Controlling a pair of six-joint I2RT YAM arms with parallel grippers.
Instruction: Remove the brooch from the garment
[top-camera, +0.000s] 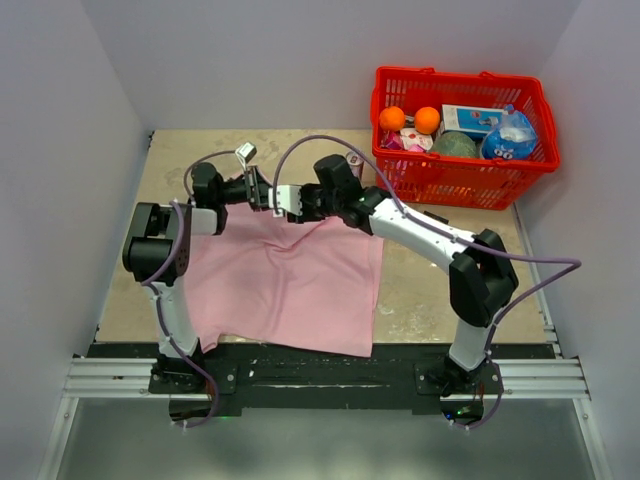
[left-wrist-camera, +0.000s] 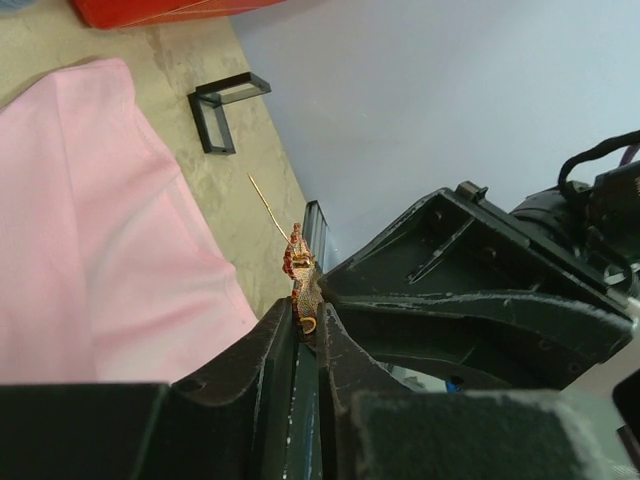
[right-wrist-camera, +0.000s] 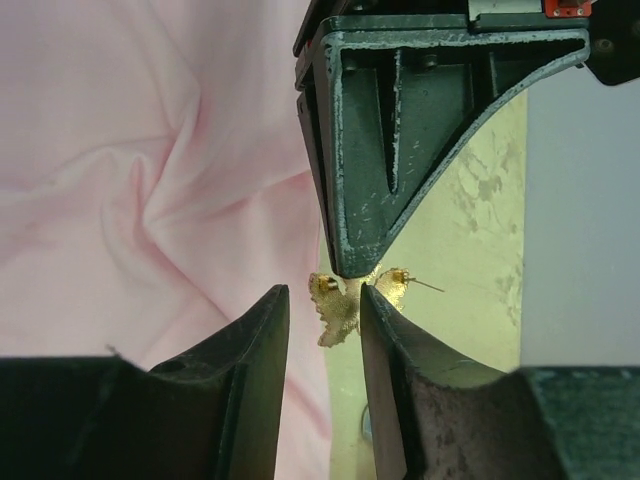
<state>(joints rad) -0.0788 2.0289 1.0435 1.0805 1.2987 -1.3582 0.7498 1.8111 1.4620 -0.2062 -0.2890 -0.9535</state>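
Observation:
The garment (top-camera: 290, 280), a large pink cloth, lies flat on the table in front of both arms. Above its far edge the two grippers meet tip to tip. My left gripper (left-wrist-camera: 308, 320) is shut on the brooch (left-wrist-camera: 303, 285), a tiny golden piece with red specks and a thin pin sticking up, held clear of the pink cloth (left-wrist-camera: 90, 250). In the right wrist view the brooch (right-wrist-camera: 340, 305) hangs under the left fingers (right-wrist-camera: 370, 170). My right gripper (right-wrist-camera: 325, 300) stands open around it, one finger on each side, with a gap on the left.
A red basket (top-camera: 463, 140) at the back right holds two oranges (top-camera: 392, 118) and packaged items. A small can (top-camera: 354, 162) stands just behind the right wrist. A black bracket (left-wrist-camera: 215, 110) sits on the tabletop past the cloth's edge. White walls close in on three sides.

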